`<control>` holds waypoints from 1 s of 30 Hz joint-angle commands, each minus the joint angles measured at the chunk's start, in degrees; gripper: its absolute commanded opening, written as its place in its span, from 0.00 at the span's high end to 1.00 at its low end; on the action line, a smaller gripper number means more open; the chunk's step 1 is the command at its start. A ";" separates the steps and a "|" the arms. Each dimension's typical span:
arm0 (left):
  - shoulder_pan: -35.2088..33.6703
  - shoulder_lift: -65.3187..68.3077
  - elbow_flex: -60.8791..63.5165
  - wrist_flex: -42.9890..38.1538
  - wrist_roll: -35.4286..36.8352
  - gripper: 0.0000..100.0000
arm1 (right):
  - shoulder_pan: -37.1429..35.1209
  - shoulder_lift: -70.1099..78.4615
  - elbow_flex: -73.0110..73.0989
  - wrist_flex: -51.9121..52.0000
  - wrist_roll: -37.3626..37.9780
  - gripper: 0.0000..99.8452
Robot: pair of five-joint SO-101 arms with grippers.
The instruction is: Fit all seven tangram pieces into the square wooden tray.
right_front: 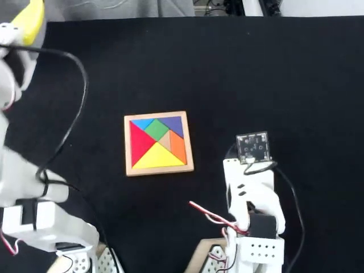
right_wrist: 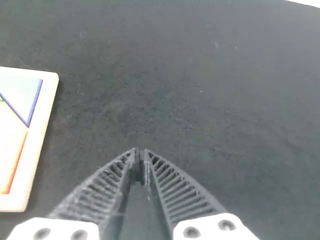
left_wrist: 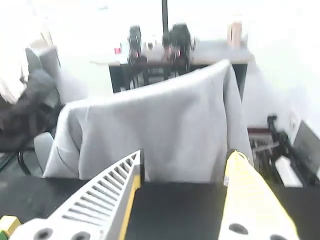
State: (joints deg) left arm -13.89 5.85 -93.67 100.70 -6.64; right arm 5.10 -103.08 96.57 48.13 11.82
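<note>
The square wooden tray (right_front: 158, 170) lies flat near the middle of the black table (right_front: 273, 74), with all seven tangram pieces set inside its frame. The right gripper (right_wrist: 140, 152) hangs low over bare black cloth just beside the tray (right_wrist: 31, 145), apart from it and touching nothing, its two dark ribbed fingers (right_wrist: 107, 182) pressed together tip to tip with nothing between them. From above, the right arm (right_front: 253, 196) stands off the tray's near right corner.

Inside the tray, a large red triangle (right_front: 138, 145) fills the left side and a large yellow triangle (right_front: 158, 157) the near edge. A light blue piece (right_front: 142, 123), a green piece (right_front: 157, 129) and a violet-blue triangle (right_front: 174, 125) run along the far edge, an orange piece (right_front: 178, 147) sits at the right, and a small tan piece (right_front: 165, 140) lies in the centre. The pieces sit flush, edge to edge.

The left gripper (left_wrist: 186, 156) is raised at the table's far left corner (right_front: 27, 21), well apart from the tray. Its white and yellow fingers are spread wide and empty, facing a grey cloth (left_wrist: 160, 130) draped beyond the table.
</note>
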 commanded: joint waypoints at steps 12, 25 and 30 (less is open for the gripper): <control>0.48 -15.47 -1.27 0.18 5.36 0.73 | -0.79 -4.35 0.04 0.26 -0.79 0.99; 0.48 -26.20 -1.19 0.26 6.15 0.73 | -0.79 -4.35 0.04 0.53 -0.70 0.99; 0.48 -32.26 -1.19 0.26 5.98 0.73 | -0.79 -4.35 0.04 0.53 -0.70 0.99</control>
State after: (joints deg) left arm -13.80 -22.99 -95.52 100.79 -0.92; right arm 4.92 -103.08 96.57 48.13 11.38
